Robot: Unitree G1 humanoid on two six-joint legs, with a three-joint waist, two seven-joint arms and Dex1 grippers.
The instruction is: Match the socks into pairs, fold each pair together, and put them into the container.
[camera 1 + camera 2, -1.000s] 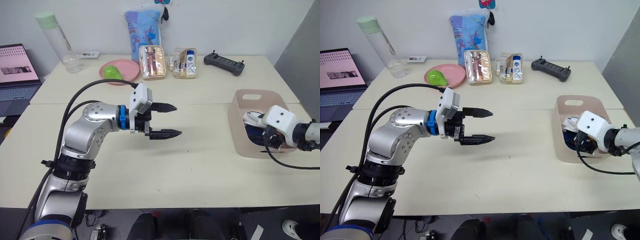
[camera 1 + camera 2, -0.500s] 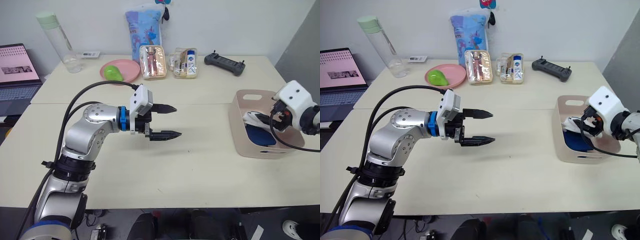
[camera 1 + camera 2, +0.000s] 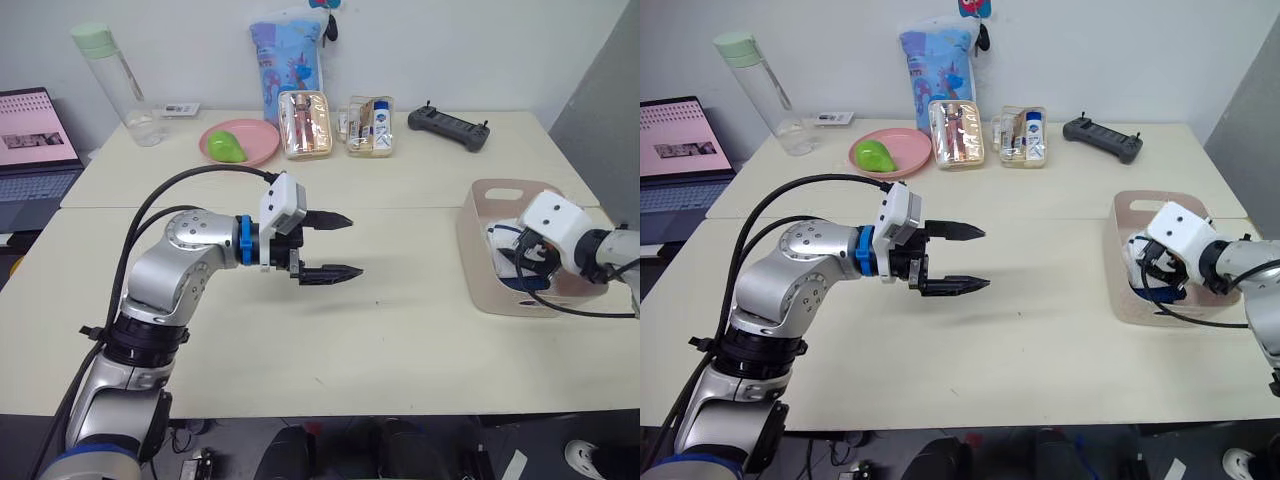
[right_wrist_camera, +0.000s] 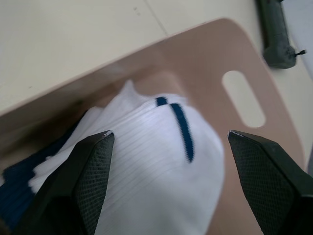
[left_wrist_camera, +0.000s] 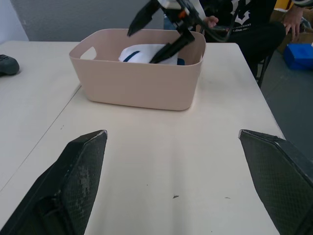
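Note:
A pale pink container [image 3: 478, 245] stands at the table's right side. Inside it a folded white sock [image 4: 156, 166] with a dark cuff mark lies on top of a blue sock [image 4: 19, 181]. My right gripper [image 4: 168, 133] hangs open just above the white sock, its fingers spread to either side of it and holding nothing; the head views show this gripper [image 3: 520, 252] reaching into the container. My left gripper [image 3: 355, 243] is open and empty above the middle of the table, pointing toward the container [image 5: 137, 83].
Along the far edge are a water bottle [image 3: 115, 85], a pink plate [image 3: 255, 140] with a green item, a blue bag [image 3: 288, 55], two clear pouches [image 3: 305, 123], and a black controller [image 3: 447, 128]. A laptop [image 3: 35, 150] sits far left. A person [image 5: 244, 19] sits beyond the container.
My right gripper rose out of the container, then came back down and leftward over the white sock. The left arm has stayed still.

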